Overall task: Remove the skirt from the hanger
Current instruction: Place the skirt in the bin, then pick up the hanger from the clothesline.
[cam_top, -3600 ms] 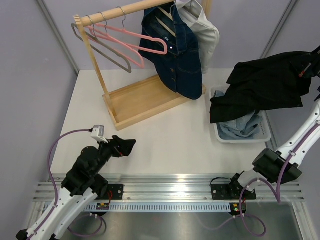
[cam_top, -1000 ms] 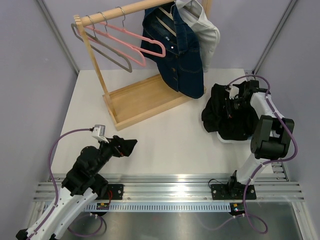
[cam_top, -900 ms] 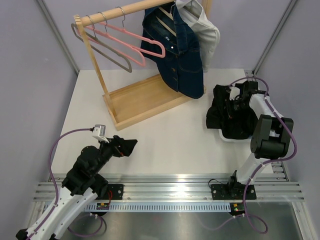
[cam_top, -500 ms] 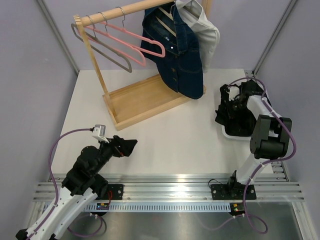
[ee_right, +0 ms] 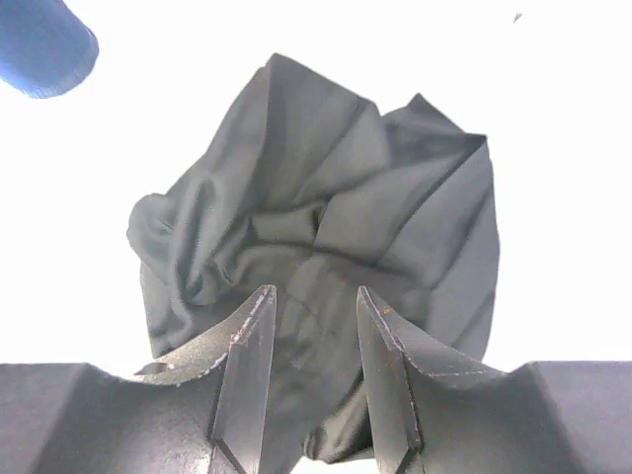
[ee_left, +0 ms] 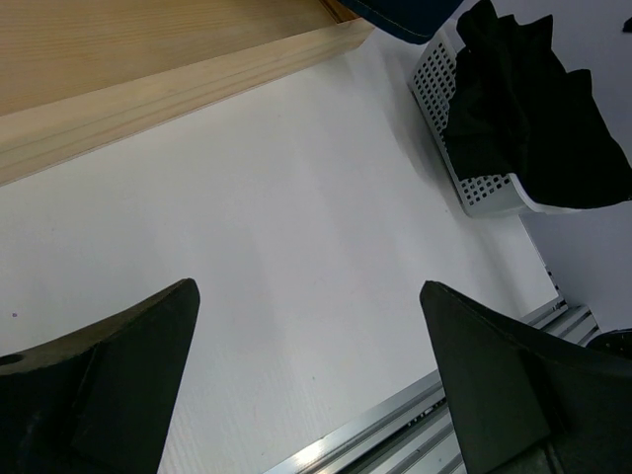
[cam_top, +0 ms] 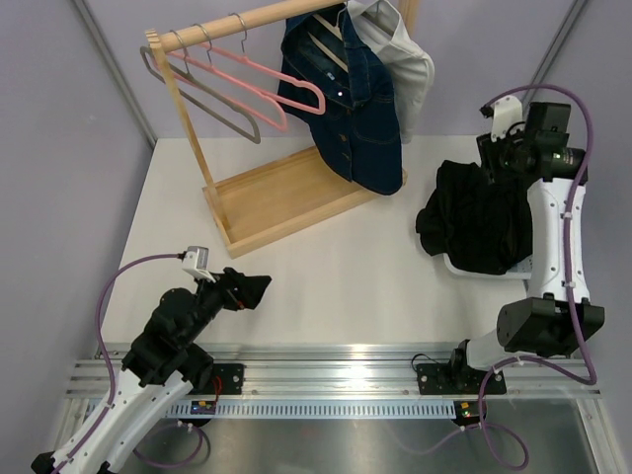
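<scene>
The black skirt (cam_top: pixel 479 212) lies in a crumpled lump in the white basket (ee_left: pixel 472 183), and one edge spills over the basket's rim. It is too bunched up to tell which way it points or where its long side runs. The right claw (ee_right: pixel 314 292) hangs above the basket, right over the skirt, with its fingers apart and holding nothing. A moment ago it was down in the basket, in the cloth. The left claw (ee_left: pixel 306 296) is wide apart, far from the basket, low over the surface (ee_left: pixel 296 197).

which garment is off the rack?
The black skirt, crumpled over the white basket; the denim garment and white shirt are hung up.
</scene>
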`<move>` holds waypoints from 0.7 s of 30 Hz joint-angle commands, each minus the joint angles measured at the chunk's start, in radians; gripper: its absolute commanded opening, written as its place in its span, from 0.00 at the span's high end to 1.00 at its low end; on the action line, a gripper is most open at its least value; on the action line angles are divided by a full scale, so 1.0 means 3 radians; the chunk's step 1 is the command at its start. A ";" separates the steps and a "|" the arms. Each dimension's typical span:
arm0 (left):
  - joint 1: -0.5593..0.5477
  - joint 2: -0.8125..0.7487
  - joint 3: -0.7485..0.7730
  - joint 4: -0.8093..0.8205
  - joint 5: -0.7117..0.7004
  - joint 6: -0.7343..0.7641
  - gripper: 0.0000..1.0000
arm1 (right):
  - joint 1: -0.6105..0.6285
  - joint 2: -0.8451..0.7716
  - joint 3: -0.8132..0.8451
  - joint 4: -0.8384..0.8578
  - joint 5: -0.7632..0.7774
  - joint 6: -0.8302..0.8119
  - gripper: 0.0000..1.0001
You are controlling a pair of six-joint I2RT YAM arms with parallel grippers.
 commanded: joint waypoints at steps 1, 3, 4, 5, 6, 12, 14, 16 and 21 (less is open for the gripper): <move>0.0003 -0.0003 0.0078 0.0086 -0.0014 0.0071 0.01 | -0.0002 -0.0069 0.0512 -0.0448 -0.0267 -0.0033 0.54; -0.0002 -0.0003 0.0109 0.0076 -0.0025 0.0081 0.01 | -0.0002 -0.0130 0.0636 -0.0342 -0.0554 -0.0013 0.54; -0.0002 -0.0003 0.0114 0.0071 -0.0050 0.0081 0.01 | -0.0002 -0.0252 0.0677 -0.0239 -0.0666 -0.0028 0.47; -0.0002 -0.0008 0.0119 0.0076 -0.0060 0.0081 0.01 | -0.0002 -0.0324 0.0667 0.0015 -0.1047 -0.0063 0.38; 0.0003 -0.0018 0.0124 0.0086 -0.0065 0.0081 0.01 | -0.0002 -0.0400 0.0627 0.0184 -0.1238 -0.0038 0.23; -0.0002 -0.0064 0.0119 0.0117 -0.0249 -0.0082 0.01 | 0.0272 -0.0215 0.1138 0.0737 -0.2600 0.0862 0.00; -0.0002 -0.0069 0.0129 0.0112 -0.0260 -0.0087 0.01 | 0.0498 0.0002 0.1540 0.0362 -0.2401 0.0800 0.04; 0.0003 -0.0044 0.0155 0.0091 -0.0255 -0.0072 0.01 | 0.0769 0.0227 0.1913 0.0380 -0.2111 0.1035 0.06; 0.0003 0.0017 0.0165 0.0061 -0.0290 -0.0092 0.01 | 0.1020 0.0789 0.2609 0.0426 -0.1578 0.1587 0.21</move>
